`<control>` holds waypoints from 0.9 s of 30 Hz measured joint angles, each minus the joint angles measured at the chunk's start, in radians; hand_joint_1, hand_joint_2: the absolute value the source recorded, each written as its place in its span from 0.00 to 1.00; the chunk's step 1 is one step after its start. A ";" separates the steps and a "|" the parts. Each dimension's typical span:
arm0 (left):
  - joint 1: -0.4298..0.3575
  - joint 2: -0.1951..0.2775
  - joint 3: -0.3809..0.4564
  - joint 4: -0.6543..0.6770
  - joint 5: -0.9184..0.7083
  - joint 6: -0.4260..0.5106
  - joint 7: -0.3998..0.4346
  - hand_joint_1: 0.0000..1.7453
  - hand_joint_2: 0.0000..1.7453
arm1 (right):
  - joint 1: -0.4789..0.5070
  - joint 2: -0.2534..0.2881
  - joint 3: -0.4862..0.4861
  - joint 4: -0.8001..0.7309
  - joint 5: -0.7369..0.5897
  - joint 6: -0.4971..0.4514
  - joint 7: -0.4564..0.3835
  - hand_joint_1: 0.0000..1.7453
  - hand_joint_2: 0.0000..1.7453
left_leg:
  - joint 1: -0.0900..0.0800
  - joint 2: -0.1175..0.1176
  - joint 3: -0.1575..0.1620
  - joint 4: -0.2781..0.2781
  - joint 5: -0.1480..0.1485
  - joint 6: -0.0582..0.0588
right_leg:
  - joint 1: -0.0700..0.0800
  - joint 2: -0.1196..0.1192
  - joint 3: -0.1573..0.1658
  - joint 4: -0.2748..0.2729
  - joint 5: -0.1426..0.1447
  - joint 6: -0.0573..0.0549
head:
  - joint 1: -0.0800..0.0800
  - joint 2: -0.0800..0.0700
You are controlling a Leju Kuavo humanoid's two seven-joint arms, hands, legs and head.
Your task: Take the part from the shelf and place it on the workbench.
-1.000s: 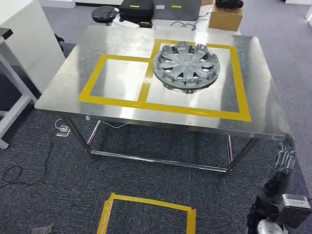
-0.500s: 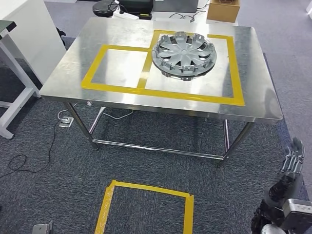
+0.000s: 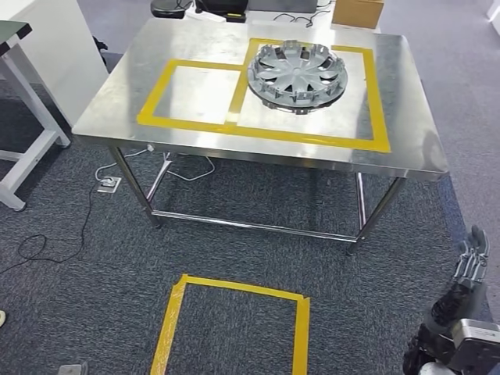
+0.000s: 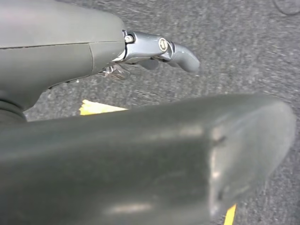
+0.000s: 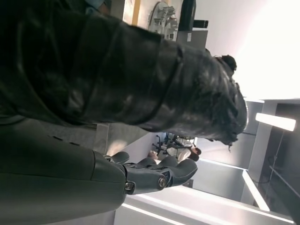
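Already the part (image 3: 297, 75) lies on the far right of the desk (image 3: 407, 148), inside the yellow tape. Your right hand (image 3: 466, 269) hangs low at near right, fingers loosely extended and holding nothing; the left hand (image 4: 159, 49) also carries nothing. I judge the placing done, so next you only keep both arms away.

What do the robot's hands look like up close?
The right hand has slim dark grey fingers with small round silver pins, and a dark wrinkled cover behind it. A silver-grey block sits at the wrist. The left hand has a smooth grey shell and a shiny metal link ending in a rounded grey tip.
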 joint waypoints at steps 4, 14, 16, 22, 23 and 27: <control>-0.003 -0.002 0.000 0.003 0.000 0.001 0.001 0.00 0.00 | 0.005 0.002 -0.011 0.006 0.001 -0.002 0.001 0.00 0.00 | 0.001 0.006 -0.037 -0.006 0.035 0.028 | -0.002 0.007 -0.056 0.172 -0.152 0.013 | 0.009 0.000; -0.003 -0.009 0.000 0.010 -0.046 -0.001 0.029 0.00 0.00 | -0.009 0.008 -0.068 0.086 0.105 0.016 0.031 0.00 0.00 | -0.007 0.006 -0.126 -0.004 0.138 -0.002 | 0.010 0.009 0.174 -0.078 -0.088 -0.016 | 0.007 0.000; -0.002 -0.009 0.001 0.012 -0.064 -0.007 0.030 0.00 0.00 | -0.027 0.008 -0.098 0.164 0.156 0.043 0.046 0.00 0.00 | -0.003 0.004 -0.134 0.003 0.116 -0.015 | 0.008 0.006 0.152 -0.080 -0.064 -0.029 | 0.006 0.000; -0.015 -0.008 0.002 0.014 -0.117 -0.027 0.019 0.00 0.00 | -0.130 -0.002 -0.189 0.553 0.323 0.078 0.009 0.00 0.00 | 0.007 0.002 -0.156 0.292 -0.064 -0.036 | 0.004 -0.002 0.058 -0.065 0.014 -0.042 | -0.005 0.000; -0.020 -0.008 0.002 0.014 -0.124 -0.028 0.017 0.00 0.00 | -0.144 -0.005 -0.199 0.605 0.335 0.075 0.003 0.00 0.00 | 0.008 0.002 -0.130 0.283 -0.032 -0.038 | 0.003 -0.003 0.037 -0.055 0.024 -0.039 | -0.005 0.000; -0.037 -0.009 0.002 0.014 -0.159 -0.029 0.014 0.00 0.00 | -0.209 -0.016 -0.246 0.805 0.376 0.053 0.012 0.00 0.00 | 0.009 -0.002 0.056 0.029 -0.023 -0.031 | 0.002 -0.004 -0.032 -0.011 0.052 -0.016 | -0.007 0.000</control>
